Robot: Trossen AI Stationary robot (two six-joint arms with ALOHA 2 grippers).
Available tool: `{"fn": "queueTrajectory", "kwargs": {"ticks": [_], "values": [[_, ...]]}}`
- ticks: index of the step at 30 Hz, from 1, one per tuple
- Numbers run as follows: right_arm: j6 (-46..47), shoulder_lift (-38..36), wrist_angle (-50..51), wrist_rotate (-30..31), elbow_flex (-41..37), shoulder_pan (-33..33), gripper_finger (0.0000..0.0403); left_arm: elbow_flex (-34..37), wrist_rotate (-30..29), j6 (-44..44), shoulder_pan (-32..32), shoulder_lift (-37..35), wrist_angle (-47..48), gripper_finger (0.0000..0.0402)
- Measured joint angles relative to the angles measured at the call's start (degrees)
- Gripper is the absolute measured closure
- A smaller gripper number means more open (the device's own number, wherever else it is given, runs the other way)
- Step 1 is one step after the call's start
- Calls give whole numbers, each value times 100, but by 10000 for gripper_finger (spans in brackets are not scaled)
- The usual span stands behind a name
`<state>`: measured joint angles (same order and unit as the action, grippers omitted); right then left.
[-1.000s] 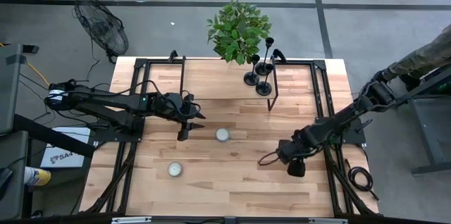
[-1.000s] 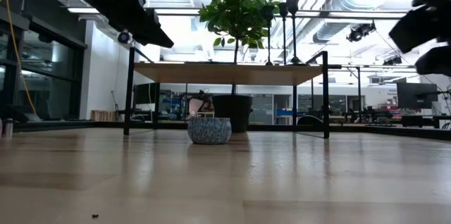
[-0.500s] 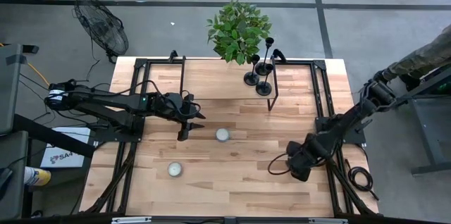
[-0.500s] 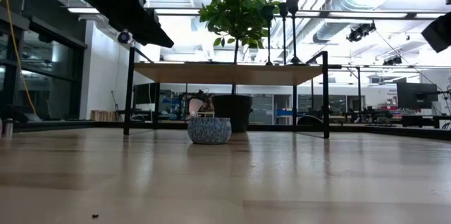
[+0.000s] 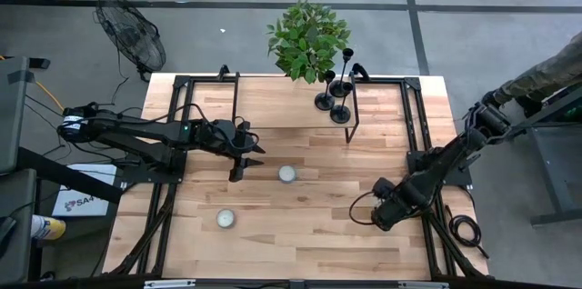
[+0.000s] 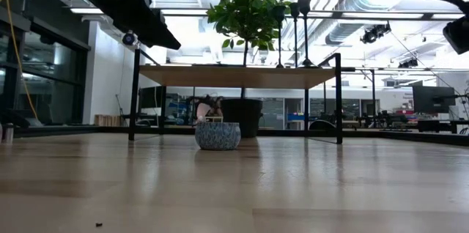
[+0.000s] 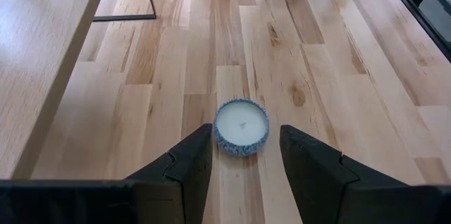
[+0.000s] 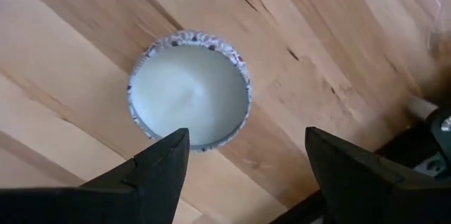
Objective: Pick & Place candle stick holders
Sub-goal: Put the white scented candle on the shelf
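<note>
A big wooden table (image 5: 300, 234) stands on a grey floor, with a leafy plant (image 5: 307, 39) at its far edge. Think of the view from above as a clock, with 12 at the far edge.

The candle stick holders (image 5: 341, 113) are three black ones. They stand close together at the far side of the table, just beside the plant. From table height they seem to stand up on a raised shelf (image 6: 242, 76). Each one stands straight up, so its long part points at the ceiling.

The left gripper (image 5: 255, 154) is in the middle of the table's left half. Its fingers are partly apart and hold nothing. A white candle (image 5: 287, 174) sits just ahead of them. The holders lie at about 2 o'clock from it, well apart.

The right gripper (image 5: 380, 216) is near the table's right edge, toward the front. Its fingers are spread wide and hold nothing. The holders lie at about 11 o'clock from it, also well apart. Neither arm looks clearly nearer.

A second candle (image 8: 189, 88) lies right under the right gripper. From above, the gripper hides it. From table height, the shelf edge hides the holders' round feet, and the right gripper is mostly cut off. How high the shelf is cannot be told from above.
</note>
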<state>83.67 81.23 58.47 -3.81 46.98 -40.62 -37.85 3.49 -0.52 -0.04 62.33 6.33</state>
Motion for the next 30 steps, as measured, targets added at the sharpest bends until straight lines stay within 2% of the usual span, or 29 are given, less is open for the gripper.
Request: {"fn": "queueTrajectory", "kwargs": {"ticks": [6, 14, 19, 30], "values": [[140, -217, 75, 131, 0, -4, 126, 0, -2, 35, -1, 0, 0, 238], [491, -955, 389, 692, 0, -4, 126, 0, 0, 36, 0, 2, 0, 238], [540, -957, 246, 673, 0, -4, 126, 0, 2, 37, -1, 2, 0, 238], [1604, -955, 426, 647, 0, -222, 126, 0, 11, 79, 1, 2, 27, 238]]}}
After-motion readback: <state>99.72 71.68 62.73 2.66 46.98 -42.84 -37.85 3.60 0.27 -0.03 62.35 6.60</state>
